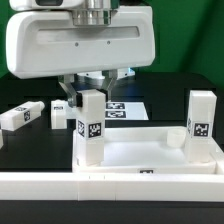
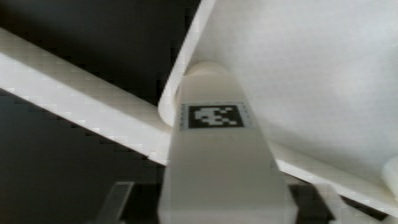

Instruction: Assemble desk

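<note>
Exterior low, close, wrist looking down, probably same leg

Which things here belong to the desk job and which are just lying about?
Job: desk top; first standing leg, exterior view's left; second standing leg, exterior view's right; outer loose leg; inner loose leg.
Not the job: marker board; border wall.

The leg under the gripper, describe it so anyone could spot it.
Find the big white desk top in front. Of the two standing upright on it, the leg is the exterior view's left one, directly beneath the gripper.
</note>
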Robot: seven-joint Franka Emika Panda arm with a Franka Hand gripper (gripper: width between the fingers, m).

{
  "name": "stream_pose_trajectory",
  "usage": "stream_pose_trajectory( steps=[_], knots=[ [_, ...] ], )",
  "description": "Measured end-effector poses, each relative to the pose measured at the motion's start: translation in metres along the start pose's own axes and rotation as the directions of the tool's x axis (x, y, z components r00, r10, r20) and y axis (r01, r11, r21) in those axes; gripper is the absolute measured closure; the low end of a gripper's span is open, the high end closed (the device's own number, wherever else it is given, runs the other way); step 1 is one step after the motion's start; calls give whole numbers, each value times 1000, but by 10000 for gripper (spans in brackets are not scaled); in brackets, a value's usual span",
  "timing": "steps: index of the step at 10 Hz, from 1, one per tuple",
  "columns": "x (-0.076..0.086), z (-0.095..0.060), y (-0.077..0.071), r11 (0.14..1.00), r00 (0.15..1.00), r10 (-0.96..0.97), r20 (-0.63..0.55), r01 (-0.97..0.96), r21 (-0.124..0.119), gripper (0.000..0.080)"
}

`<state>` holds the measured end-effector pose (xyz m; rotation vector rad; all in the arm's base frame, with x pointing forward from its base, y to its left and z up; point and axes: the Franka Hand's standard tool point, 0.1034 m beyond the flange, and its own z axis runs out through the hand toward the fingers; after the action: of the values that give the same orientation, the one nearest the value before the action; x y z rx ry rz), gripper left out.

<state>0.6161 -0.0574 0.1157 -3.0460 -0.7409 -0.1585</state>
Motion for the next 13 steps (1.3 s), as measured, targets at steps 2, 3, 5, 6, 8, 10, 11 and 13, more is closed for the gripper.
stream_pose_trajectory(
  steps=[2,3,5,6,8,10,11,13],
  knots=[
    [0,0,0,1000,1000,25,0,-25,0,509],
    [0,0,-1,993,993,117,-2,-117,4,509],
    [-1,1,0,951,951,309,0,-309,4,509],
    [-1,1,0,935,935,355,-1,-355,4,509],
    [0,1,-1,850,850,526,0,-526,4,509],
    [-1,1,0,735,735,678,1,-678,8,509],
    [-1,1,0,697,698,717,1,-717,9,509],
    [-1,2,-2,537,537,843,-1,-843,4,509]
  ],
)
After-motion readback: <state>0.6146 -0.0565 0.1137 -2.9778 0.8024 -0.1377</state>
